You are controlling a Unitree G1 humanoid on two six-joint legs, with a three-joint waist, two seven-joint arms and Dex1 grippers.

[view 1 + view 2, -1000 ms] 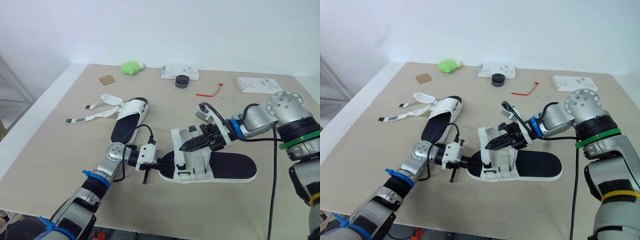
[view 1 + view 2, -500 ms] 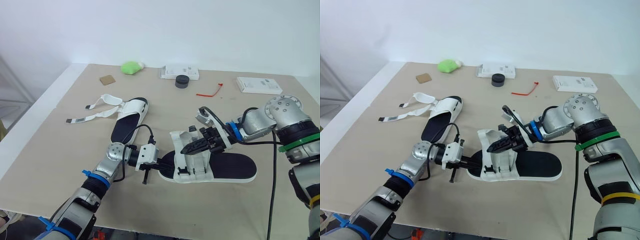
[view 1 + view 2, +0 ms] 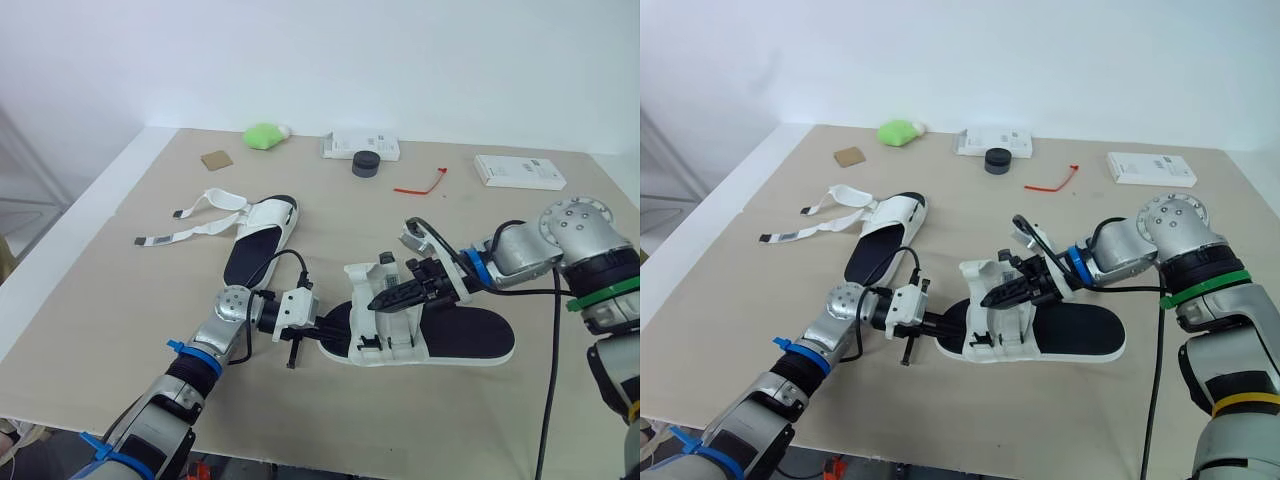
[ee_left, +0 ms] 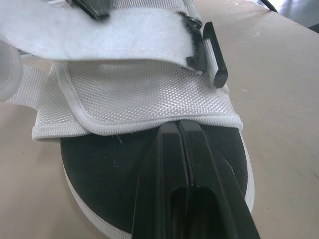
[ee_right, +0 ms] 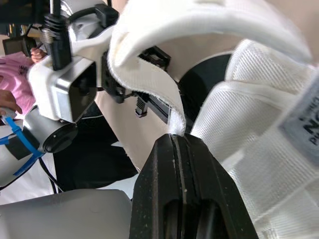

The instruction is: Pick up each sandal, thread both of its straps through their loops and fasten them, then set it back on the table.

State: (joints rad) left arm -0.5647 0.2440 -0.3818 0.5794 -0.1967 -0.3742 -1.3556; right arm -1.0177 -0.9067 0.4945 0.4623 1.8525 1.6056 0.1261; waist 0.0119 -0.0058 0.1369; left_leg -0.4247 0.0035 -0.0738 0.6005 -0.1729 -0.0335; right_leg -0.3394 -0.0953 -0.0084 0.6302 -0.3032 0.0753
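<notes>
Two sandals [image 3: 258,232] [image 3: 470,331], two white boxes [image 3: 344,145] [image 3: 518,171]

A beige table [image 3: 140,290] is seen. The near sandal [image 3: 470,338] is laid at its front, the far sandal [image 3: 255,240] behind to the left. Toward the back a green lump [image 3: 264,134], brown card [image 3: 215,160], white box [image 3: 360,146], black cap [image 3: 366,164], red tie [image 3: 420,185] and white booklet [image 3: 518,171] are spread.

Lab test bench, beige table [image 3: 120,300], white wall [image 3: 400,60]

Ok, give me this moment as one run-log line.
left tool shut, tip on near sandal | right tool shut on its strap | far sandal unfastened, on table
</notes>
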